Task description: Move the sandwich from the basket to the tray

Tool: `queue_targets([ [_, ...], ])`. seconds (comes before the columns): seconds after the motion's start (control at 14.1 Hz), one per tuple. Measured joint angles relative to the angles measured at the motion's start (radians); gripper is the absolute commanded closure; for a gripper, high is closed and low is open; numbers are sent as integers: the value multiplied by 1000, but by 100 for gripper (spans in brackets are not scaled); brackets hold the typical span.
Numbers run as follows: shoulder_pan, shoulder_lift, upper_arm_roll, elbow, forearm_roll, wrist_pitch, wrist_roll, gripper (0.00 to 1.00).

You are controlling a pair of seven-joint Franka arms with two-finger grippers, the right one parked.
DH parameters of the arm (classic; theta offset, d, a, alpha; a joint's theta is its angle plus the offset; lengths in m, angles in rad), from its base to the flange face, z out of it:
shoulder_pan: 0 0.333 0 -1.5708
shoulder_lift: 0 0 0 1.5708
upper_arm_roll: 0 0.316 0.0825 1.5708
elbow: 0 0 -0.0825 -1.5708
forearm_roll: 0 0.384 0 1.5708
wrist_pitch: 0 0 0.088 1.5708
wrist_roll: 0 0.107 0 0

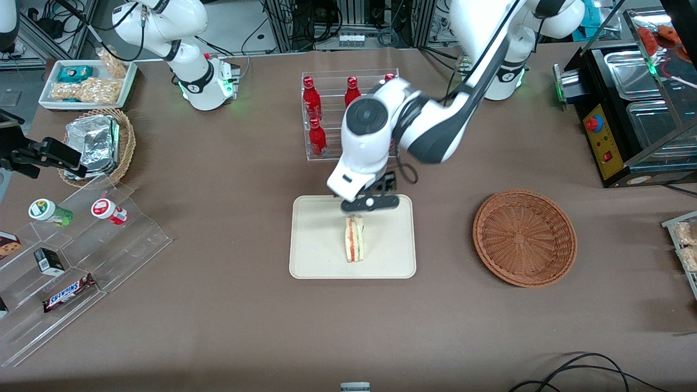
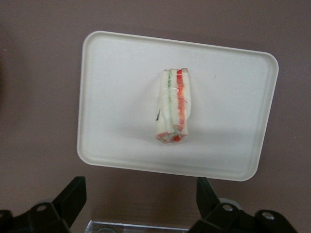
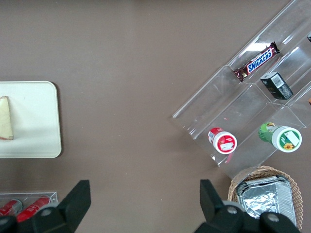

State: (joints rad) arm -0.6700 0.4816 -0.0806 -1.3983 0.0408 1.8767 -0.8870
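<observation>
Clear film wraps the sandwich (image 1: 355, 238), a small wedge of pale bread with red and green layers, lying on its side near the middle of the smooth cream tray (image 1: 316, 261). It looks light, soft and slippery — best taken gently across its flat bread faces, not the filling edge. The gripper (image 2: 138, 204) hangs above the tray's edge, fingers spread and empty. The woven reddish basket (image 1: 524, 237) sits empty nearby.
</observation>
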Motion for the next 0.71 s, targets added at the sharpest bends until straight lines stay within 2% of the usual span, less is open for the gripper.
queue_targets([
  [0.35,156,-70,14,-23,-1,-128,-10,0],
  [0.71,338,-153,17,-146,-2,-144,138,0],
])
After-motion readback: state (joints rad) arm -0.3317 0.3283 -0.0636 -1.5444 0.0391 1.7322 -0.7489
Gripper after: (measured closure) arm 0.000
